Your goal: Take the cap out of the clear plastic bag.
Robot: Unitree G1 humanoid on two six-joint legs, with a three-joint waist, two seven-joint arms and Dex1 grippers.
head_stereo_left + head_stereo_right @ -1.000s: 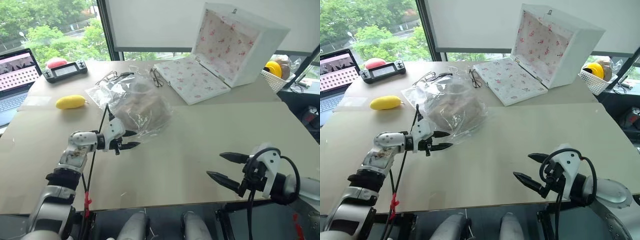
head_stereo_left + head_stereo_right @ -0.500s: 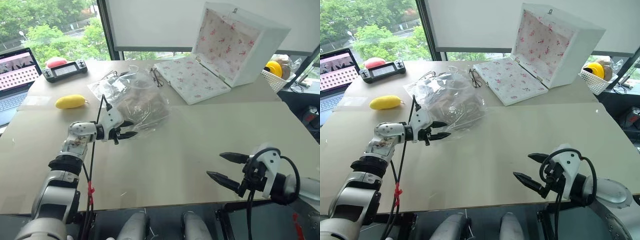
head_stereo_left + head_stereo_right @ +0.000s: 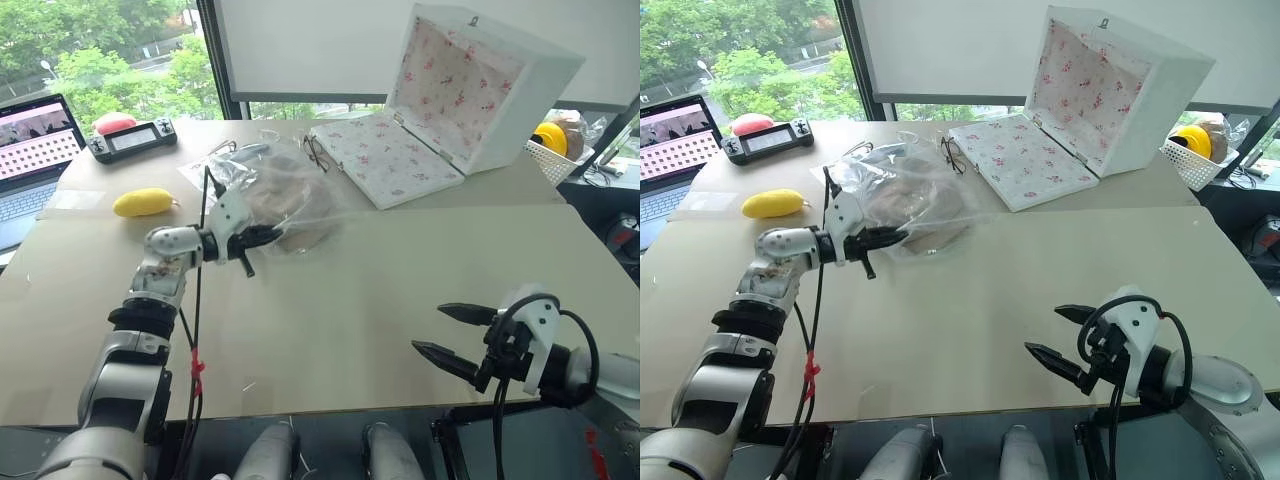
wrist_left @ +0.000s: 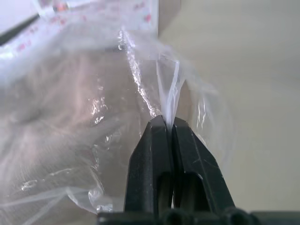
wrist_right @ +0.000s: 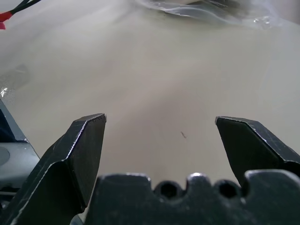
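Left hand [image 4: 169,123] pinching clear plastic bag [image 4: 93,108] (right hand [image 5: 159,122] agape)

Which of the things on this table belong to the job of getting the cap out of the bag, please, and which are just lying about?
Belonging to the job:
- cap, inside the bag
- clear plastic bag
- left gripper, shut on the bag's edge
- right gripper, open

Lying about:
- yellow lemon-shaped object
- floral-lined box
- glasses
- handheld controller
- laptop

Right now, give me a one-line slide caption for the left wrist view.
Left gripper shut on a fold of the clear plastic bag, the tan cap inside.
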